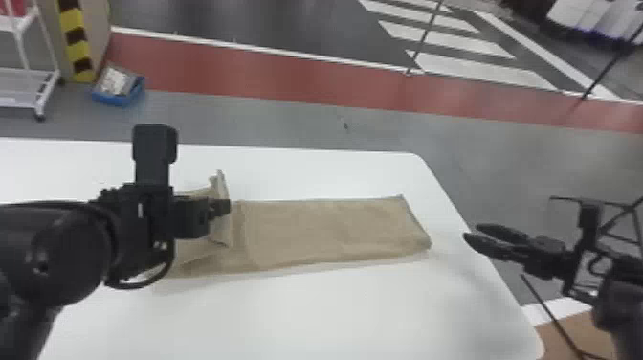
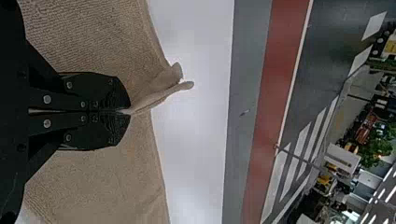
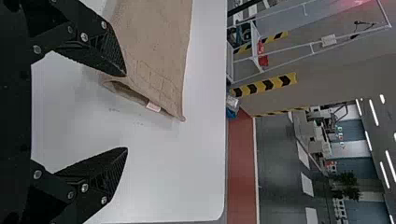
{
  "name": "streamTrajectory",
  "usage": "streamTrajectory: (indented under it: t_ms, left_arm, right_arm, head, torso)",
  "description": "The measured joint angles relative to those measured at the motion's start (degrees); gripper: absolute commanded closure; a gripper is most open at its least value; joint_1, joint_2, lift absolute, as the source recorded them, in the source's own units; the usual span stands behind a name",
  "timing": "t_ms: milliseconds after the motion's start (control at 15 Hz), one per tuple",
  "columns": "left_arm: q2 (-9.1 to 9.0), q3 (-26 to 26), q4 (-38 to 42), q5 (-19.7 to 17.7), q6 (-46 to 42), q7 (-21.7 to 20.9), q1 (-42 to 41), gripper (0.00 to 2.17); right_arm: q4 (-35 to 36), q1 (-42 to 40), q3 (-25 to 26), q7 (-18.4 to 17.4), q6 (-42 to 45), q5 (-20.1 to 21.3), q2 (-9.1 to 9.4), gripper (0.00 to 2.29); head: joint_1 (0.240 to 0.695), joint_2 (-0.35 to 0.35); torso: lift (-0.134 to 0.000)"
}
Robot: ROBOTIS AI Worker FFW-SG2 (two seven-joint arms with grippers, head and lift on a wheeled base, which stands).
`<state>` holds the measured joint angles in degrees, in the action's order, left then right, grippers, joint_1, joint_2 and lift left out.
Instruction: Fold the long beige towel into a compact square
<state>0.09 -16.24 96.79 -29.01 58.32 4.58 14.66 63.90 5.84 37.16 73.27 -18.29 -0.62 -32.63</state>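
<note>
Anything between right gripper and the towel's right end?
Nothing visible in the way: white tabletop between the right gripper, jaws apart, and the right end of the towel. The left gripper holds a raised fold farther left.

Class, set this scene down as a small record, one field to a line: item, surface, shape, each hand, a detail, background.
item: beige towel
surface: white table
shape: long strip, not yet a compact square
left hand: shut on a raised pinch of cloth, toward the strip's left part
right hand: open and empty, off the strip's right end
detail: small pale tag at the right end
background: blue box on the floor, beyond the table, left
</note>
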Motion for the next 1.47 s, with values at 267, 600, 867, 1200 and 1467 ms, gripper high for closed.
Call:
streamTrajectory:
  t_ms: [267, 600, 867, 1200, 1467]
  left_arm:
    - [0.0, -3.9, -0.6, -2.2, -3.0, 2.0, -0.8, 1.44]
    - [0.0, -5.5, -0.9, -3.1, -4.3, 1.3, -1.3, 0.0]
    - [0.0, -10.6, -2.2, -2.4, -16.7, 5.6, -1.1, 0.03]
    - [0.0, -10.9, -2.1, 0.0, -18.8, 4.8, -1.2, 0.03]
    - [4.62, -5.4, 0.5, 2.1, -19.6, 3.8, -2.7, 0.05]
  right_arm:
    - [-0.2, -0.6, 0.7, 0.0, 0.4, -0.6, -0.4, 0.38]
    - [0.2, -0.8, 0.4, 0.0, 0.1, -1.3, -0.3, 0.38]
    - [1.5, -1.5, 0.9, 0.0, -2.2, -2.0, 0.26, 0.21]
    - [12.1, -3.2, 2.7, -0.9, -14.3, -4.5, 4.22, 0.12]
    - [24.8, -2.2, 2.2, -3.0, -30.0, -4.6, 11.76, 0.37]
  head:
    - [0.695, -0.35]
    - [0.695, -0.35]
    - [0.695, -0.35]
    - [0.695, -0.35]
    - [0.695, -0.35]
  torso:
    - [-0.124]
    - [-0.124]
    - [-0.124]
    - [-0.124]
    - [-0.124]
